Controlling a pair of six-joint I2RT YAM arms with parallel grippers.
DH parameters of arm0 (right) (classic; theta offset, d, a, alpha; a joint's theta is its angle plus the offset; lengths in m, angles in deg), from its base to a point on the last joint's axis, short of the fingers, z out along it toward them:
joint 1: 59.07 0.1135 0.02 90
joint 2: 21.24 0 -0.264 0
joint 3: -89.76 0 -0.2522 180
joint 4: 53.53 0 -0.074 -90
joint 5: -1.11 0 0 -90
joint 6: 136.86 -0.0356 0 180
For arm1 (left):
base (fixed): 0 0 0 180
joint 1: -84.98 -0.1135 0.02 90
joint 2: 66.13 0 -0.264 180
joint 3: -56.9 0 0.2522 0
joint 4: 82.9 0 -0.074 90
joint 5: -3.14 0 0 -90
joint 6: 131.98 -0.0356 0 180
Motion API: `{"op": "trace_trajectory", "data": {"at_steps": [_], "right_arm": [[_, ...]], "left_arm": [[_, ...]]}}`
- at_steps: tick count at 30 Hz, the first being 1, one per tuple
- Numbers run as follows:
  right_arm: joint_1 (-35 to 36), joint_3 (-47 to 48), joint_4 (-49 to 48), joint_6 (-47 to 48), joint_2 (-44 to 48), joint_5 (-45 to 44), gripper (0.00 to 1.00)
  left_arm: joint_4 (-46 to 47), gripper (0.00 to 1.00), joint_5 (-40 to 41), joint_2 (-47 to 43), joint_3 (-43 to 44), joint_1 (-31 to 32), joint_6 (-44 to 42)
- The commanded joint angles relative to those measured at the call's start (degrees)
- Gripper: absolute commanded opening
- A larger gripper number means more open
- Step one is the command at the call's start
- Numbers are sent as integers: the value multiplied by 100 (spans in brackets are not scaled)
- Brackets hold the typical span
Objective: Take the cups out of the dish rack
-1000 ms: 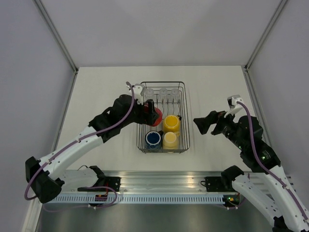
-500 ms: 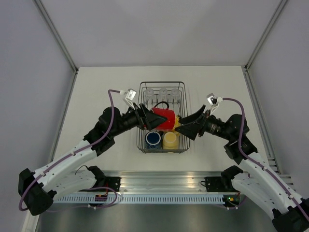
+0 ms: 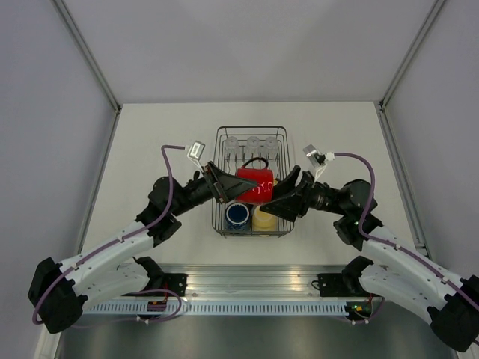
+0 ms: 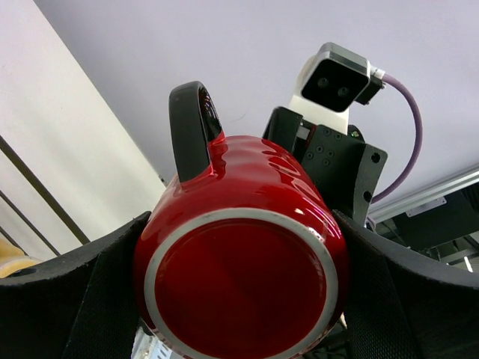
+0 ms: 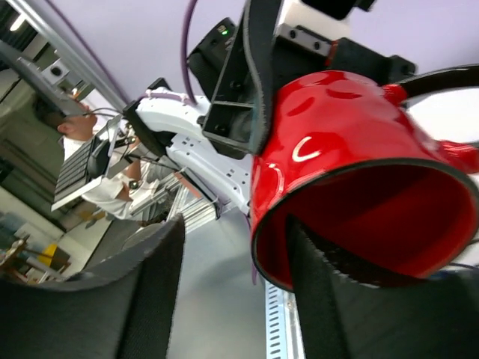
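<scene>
- Glossy red ceramic mug (image 3: 254, 185) with a black loop handle (image 4: 191, 127) is up in the air, lying on its side, spanned between the two pincers.
- left pincer (image 3: 228, 185): clenched on the red mug's body, one black finger (image 4: 82, 284) pressed against each flank. The mug's base faces this pincer's palm.
- Base look: red disc inside a pale grey unglazed ring. The handle stands off the wall above the fingers in the left wrist view.
- right pincer (image 3: 275, 196): at the mug's mouth, straddling the rim. One finger (image 5: 329, 292) is inside the bore and the other (image 5: 97, 299) is outside, with a clear gap to the outer wall. Jaws spread, not clamped on anything.
- Mug interior is red too, with the rim edged dark.
- Dark grey wire dish rack (image 3: 251, 127) sits directly below both pincers.
- In the rack, under the pincers at the near end: dark blue mug (image 3: 238, 215) and pale cream-yellow mug (image 3: 262, 218), side by side.
- Beyond the pincers, at the rack's far end: three clear glass tumblers (image 3: 254, 142) in a row.
- Rack stands on a white table (image 3: 150, 149).
</scene>
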Motion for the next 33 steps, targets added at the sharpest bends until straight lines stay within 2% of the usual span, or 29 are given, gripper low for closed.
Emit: {"op": "trace_trajectory", "data": {"at_steps": [1, 2, 6, 7, 8, 10, 12, 13, 15, 16, 17, 18, 19, 20, 24, 25, 29, 31, 32, 33], "right_arm": [[358, 211, -659, 262, -184, -131, 58], [542, 255, -589, 376, -280, -245, 53], [816, 387, -395, 755, -483, -518, 46], [833, 405, -377, 834, -527, -588, 42], [860, 414, -360, 869, -554, -711, 30], [860, 449, -263, 1001, -580, -826, 17], [869, 449, -280, 1054, -580, -931, 5], [869, 449, -306, 1080, -572, -940, 1], [869, 440, -342, 1115, -528, -958, 0], [869, 440, -377, 1124, -493, -984, 0], [877, 431, -377, 1168, -458, -1019, 0], [877, 396, -386, 1177, -422, -1072, 1], [860, 379, -386, 1195, -352, -1177, 0], [877, 361, -377, 1230, -317, -1213, 0], [877, 334, -211, 1396, -97, -1450, 0], [877, 343, 16, 1484, 8, -1529, 0], [869, 387, 579, 1748, 281, -2142, 0], [869, 685, 1632, 2248, 395, -2555, 0], [869, 817, 2036, 2458, 413, -3115, 1], [869, 1122, 2884, 2782, 387, -3451, 0]], "left_arm": [[1060, 2, 157, -233, -61, 29, 553], [1070, 2, 175, -277, -79, 37, 579], [1096, 2, 272, -427, -167, 46, 658], [1096, 2, 280, -462, -202, 55, 685], [1087, 2, 298, -506, -271, 64, 728], [956, 2, 377, -655, -299, 55, 711], [806, 2, 465, -787, -342, 64, 685], [763, 2, 483, -822, -360, 64, 685], [605, 2, 553, -893, -351, 55, 624], [508, 17, 562, -971, -343, 55, 597], [394, 36, 605, -1016, -334, 64, 588], [210, 58, 728, -1051, -325, 55, 553], [156, 88, 772, -1129, -325, 55, 510], [95, 99, 851, -1174, -316, 64, 474], [-519, 100, 1238, -1367, -220, 55, 238], [-1017, 100, 1352, -1402, -98, 55, 184], [-1882, 100, 2176, -1709, 53, 55, -44], [-2416, 100, 2563, -1824, 193, 55, -167], [-2646, 100, 2670, -1920, 281, 55, -368], [-2848, 100, 2758, -1939, 377, 55, -500]]}}
